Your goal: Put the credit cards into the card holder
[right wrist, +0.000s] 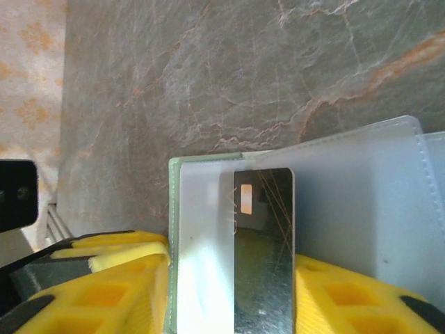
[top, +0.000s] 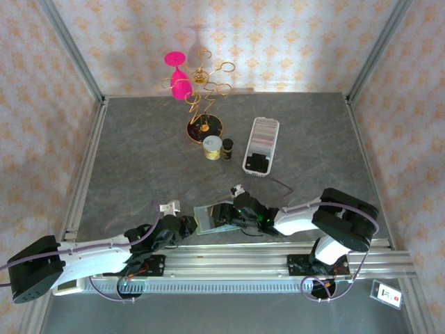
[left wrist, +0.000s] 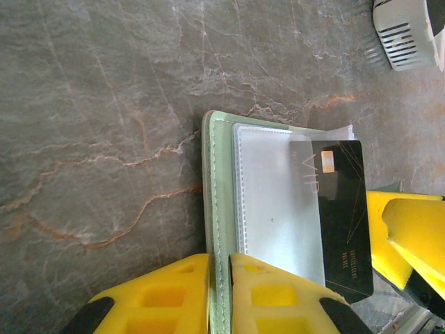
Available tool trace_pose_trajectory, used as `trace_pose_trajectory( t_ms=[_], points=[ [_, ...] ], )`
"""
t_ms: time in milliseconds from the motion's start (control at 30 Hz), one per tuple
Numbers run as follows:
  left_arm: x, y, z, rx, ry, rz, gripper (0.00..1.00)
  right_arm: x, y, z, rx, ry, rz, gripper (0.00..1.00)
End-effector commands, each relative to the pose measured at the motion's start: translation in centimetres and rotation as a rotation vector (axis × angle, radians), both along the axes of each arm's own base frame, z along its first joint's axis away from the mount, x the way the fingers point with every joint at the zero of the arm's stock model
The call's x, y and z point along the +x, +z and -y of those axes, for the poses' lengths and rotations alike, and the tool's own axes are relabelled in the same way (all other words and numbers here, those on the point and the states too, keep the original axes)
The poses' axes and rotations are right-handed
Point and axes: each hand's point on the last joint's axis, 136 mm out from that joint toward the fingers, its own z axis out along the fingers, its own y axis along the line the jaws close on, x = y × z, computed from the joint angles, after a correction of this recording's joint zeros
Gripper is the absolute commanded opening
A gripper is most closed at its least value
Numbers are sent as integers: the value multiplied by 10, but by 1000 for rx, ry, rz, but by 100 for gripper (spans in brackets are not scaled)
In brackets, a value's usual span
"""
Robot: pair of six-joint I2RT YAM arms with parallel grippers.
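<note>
So that the sage-green folding fabric card holder (left wrist: pixel 221 209) lies open on the grey marbled table (left wrist: pixel 104 104), presumably, the left end effector (left wrist: pixel 219 264) is clamped on its outer edge. Opposite, the right end effector (right wrist: pixel 229 257) straddles a glossy black credit card (left wrist: pixel 341 216) half-seated in its pocket, fingers apart; whether they grip, I cannot tell.

My left fingers (left wrist: pixel 160 299) cover the near edge of the wallet (left wrist: pixel 220 209). The black card (left wrist: pixel 344 229) is partly veiled under a cloudy pocket (left wrist: pixel 274 202), and its small print is unreadable. The tray (left wrist: pixel 410 31) is cut off at the top corner.
</note>
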Motion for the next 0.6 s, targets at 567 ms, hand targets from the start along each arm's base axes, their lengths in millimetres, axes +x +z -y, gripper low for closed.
trace_pose_trajectory(
  t_ms=[567],
  points=[
    [-2,-7,-5,6,10,-11,13,12,-15,38,-296,-77,36,41]
  ],
)
